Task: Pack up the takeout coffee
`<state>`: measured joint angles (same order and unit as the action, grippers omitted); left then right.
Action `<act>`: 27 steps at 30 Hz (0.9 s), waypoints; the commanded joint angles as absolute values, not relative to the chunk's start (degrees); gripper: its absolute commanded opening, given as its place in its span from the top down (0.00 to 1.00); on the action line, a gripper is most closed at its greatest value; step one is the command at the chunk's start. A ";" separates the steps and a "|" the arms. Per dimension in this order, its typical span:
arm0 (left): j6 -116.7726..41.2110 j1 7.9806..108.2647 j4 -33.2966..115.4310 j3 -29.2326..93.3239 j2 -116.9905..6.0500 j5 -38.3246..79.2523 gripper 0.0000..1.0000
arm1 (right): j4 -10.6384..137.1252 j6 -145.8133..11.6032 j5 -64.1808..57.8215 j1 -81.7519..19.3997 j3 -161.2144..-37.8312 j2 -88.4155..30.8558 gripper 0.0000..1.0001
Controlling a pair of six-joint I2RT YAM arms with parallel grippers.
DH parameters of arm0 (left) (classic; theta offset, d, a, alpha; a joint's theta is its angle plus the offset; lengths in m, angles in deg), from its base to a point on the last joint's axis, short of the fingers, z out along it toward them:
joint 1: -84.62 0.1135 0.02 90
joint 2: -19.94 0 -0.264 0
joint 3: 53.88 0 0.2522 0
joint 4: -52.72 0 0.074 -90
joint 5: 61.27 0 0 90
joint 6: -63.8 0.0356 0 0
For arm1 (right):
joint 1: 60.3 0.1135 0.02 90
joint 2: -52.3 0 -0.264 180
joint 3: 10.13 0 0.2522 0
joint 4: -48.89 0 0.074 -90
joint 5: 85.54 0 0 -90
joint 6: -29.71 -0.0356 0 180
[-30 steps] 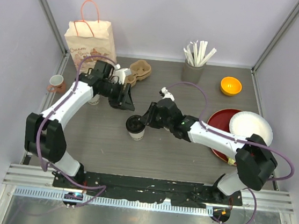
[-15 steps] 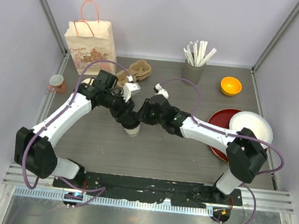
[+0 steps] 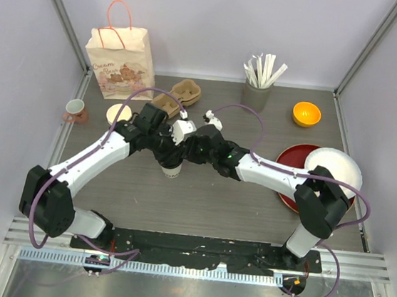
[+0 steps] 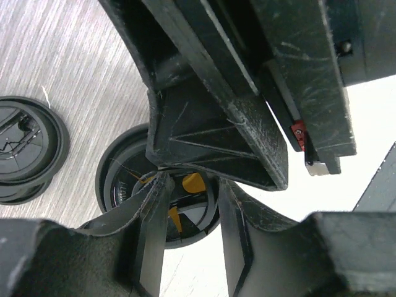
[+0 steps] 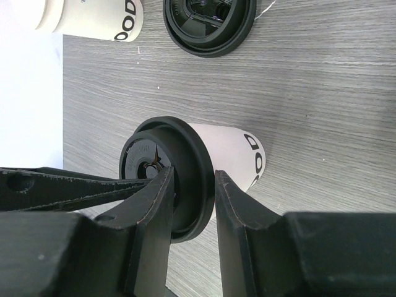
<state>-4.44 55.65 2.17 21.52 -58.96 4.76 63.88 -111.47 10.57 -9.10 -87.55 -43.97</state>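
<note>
Clamping the black lid of the takeout coffee cup by its rim, one finger of the right gripper on either side. Stands upright at the middle of the table, cream wall bare below the lid. Crowded from 9 o'clock by the left gripper: fingers apart, low over the lid top, one tip apparently touching it, nothing visibly pinched between them.

Plenty to go wrong from here. Could tip or skid sideways if pressed off-centre, given a light paper wall and a hold on the lid alone. Could pull the lid free and leave the cup behind if not seated all round; cannot tell the seal on the hidden side. Could knock gripper against gripper, packed this tightly over one small rim.

Further out: spare lid just beyond, at 12 o'clock in the right wrist view; stack of cream cups at 10 o'clock; cardboard carrier at 12; paper bag at 11, well apart, so a long carry with room for a slip.
</note>
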 commanded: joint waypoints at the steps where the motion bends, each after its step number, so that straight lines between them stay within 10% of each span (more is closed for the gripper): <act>1: -4.05 55.44 2.84 19.03 -59.61 5.44 0.59 | 63.44 -112.06 10.70 -9.32 -87.61 -44.03 0.93; 13: -5.28 57.38 3.02 17.01 -60.13 2.10 0.67 | 63.97 -113.11 8.59 -11.26 -87.70 -39.55 0.56; 27: -5.81 58.17 2.05 18.59 -60.92 1.66 0.69 | 51.85 -122.86 -0.09 -15.30 -76.29 -35.59 0.60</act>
<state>-5.08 57.75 5.99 19.56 -58.69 0.91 60.47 -117.52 6.11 -14.00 -80.20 -37.65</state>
